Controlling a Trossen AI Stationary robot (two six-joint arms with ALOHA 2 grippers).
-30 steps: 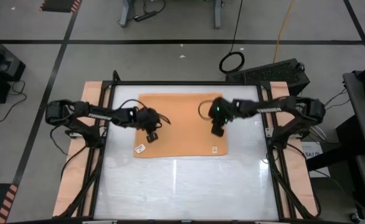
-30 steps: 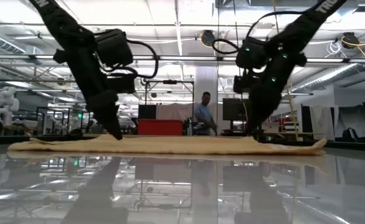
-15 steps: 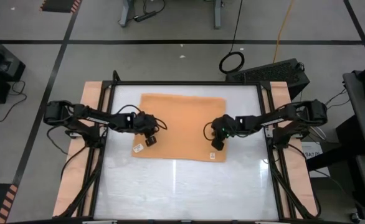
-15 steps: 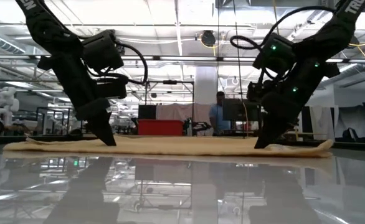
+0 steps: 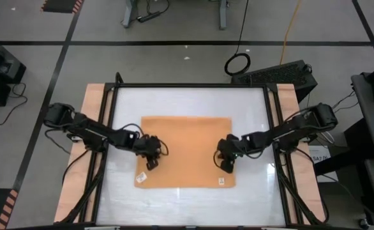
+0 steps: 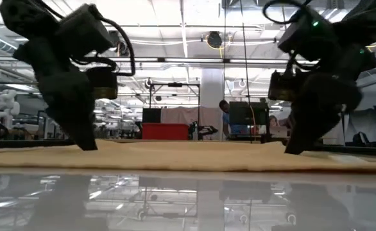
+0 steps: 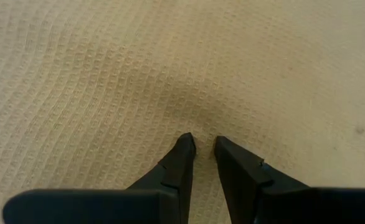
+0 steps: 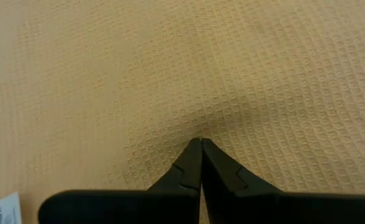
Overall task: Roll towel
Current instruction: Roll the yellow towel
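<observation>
The orange-tan towel (image 5: pixel 184 151) lies flat and spread out on the white tabletop, with a white tag (image 5: pixel 142 179) by its near left corner and another (image 5: pixel 221 181) by its near right corner. My left gripper (image 5: pixel 152 164) stands on the towel's near left part, slanting down, its tips a narrow gap apart on the cloth (image 7: pixel 202 144). My right gripper (image 5: pixel 227 167) stands on the near right part, also slanting down, shut (image 8: pixel 200 144). In the low view the towel (image 6: pixel 188 157) is a thin flat band under both arms. My left gripper has its fingertips (image 7: pixel 186 144) down on the towel's near left part (image 7: pixel 201 124), slanting down from the left. A small pucker of cloth rises at the narrow gap between them. The towel lies flat on the table. My right gripper presses its shut fingertips (image 8: pixel 195 149) on the towel's near right part (image 8: pixel 201 127), slanting down from the right. The cloth dimples slightly around the tips. The towel stays flat on the table.
Bare white tabletop (image 5: pixel 187 101) lies beyond the towel's far edge, with another strip (image 5: pixel 187 204) before the near edge. Black frame rails (image 5: pixel 108 128) and wooden side boards (image 5: pixel 78 185) run along both sides. In the low view, people and machines stand in the room behind.
Both grippers have moved toward the table's near edge while staying down on the towel. The whole towel has slid with them along the table toward the near edge, still flat, and bare tabletop now shows beyond its far edge.
</observation>
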